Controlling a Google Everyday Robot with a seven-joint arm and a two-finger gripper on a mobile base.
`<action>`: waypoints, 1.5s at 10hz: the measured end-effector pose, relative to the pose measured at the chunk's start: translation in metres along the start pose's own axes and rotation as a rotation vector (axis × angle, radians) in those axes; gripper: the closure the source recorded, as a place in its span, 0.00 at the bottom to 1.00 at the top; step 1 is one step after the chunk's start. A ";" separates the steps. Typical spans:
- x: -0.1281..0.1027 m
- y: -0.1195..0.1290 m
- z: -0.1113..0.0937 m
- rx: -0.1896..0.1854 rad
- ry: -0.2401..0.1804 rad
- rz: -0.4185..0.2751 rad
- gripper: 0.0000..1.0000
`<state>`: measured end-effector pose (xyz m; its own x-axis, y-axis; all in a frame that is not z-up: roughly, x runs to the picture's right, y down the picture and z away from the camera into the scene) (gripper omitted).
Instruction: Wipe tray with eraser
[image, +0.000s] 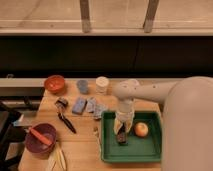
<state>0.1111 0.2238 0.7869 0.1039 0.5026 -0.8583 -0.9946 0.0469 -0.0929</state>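
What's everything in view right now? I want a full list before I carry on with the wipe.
tray: one, green, front right of the table
eraser: one, dark, in the tray's left half
orange fruit: one, orange, in the tray, right of the eraser
orange-red bowl: one, back left
blue-grey cup: one, back centre
white cup: one, beside it
blocks: about three, blue-grey, left of the tray
brush: one, black handle, left of the blocks
maroon bowl: one, front left, holding a red utensil
table: one, wooden
arm: one, white, from the right
gripper: one, down in the tray at the eraser
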 end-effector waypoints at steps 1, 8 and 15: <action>0.006 0.003 0.002 0.004 0.000 -0.011 0.94; 0.045 -0.024 0.013 0.016 0.006 0.065 0.94; 0.014 0.000 -0.014 0.017 -0.046 0.014 0.94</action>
<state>0.1127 0.2187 0.7680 0.0903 0.5428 -0.8350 -0.9959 0.0542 -0.0725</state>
